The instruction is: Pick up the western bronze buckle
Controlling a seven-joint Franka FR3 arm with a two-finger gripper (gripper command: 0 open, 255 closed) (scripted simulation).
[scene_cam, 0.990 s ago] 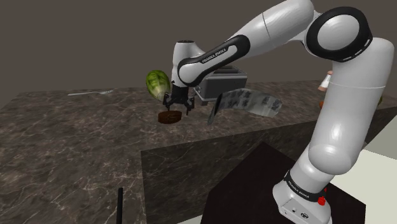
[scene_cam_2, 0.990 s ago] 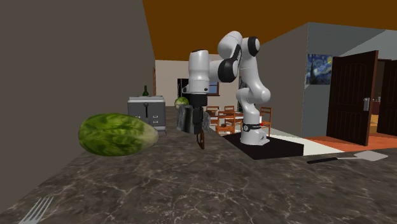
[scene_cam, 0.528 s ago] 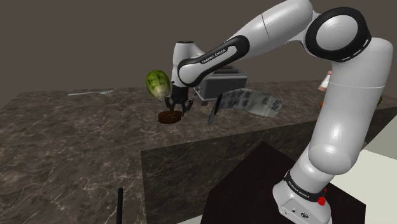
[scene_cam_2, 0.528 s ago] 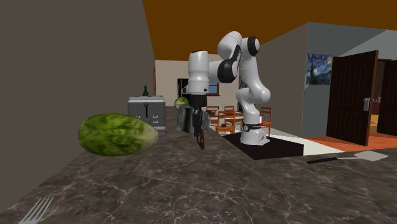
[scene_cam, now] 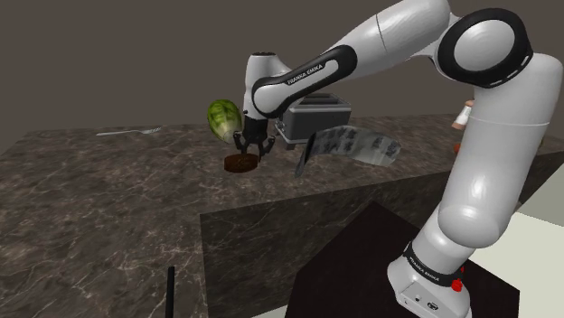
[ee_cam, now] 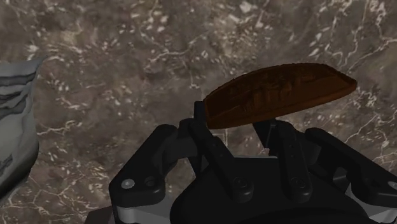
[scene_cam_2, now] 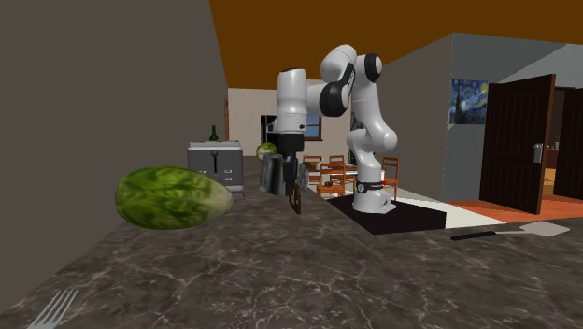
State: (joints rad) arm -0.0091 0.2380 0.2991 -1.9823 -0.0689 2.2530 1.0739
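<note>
The brown oval buckle (ee_cam: 277, 94) is being pinched by its near edge between the black fingers (ee_cam: 215, 149). It is being held tilted by the gripper (scene_cam: 250, 152) low at the dark marbled counter (scene_cam: 108, 190); whether it is touching the stone cannot be told. In the shoulder view it is being shown just before the green melon (scene_cam: 223, 117), with a grey box (scene_cam: 316, 117) and a crumpled grey bag (scene_cam: 357, 144) to that view's right.

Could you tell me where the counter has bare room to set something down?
The counter is bare across the stretch between the fork and the black handle, to the shoulder view's left of the buckle. It is crowded around the tool, where melon, toaster and grey bag cluster.
</note>
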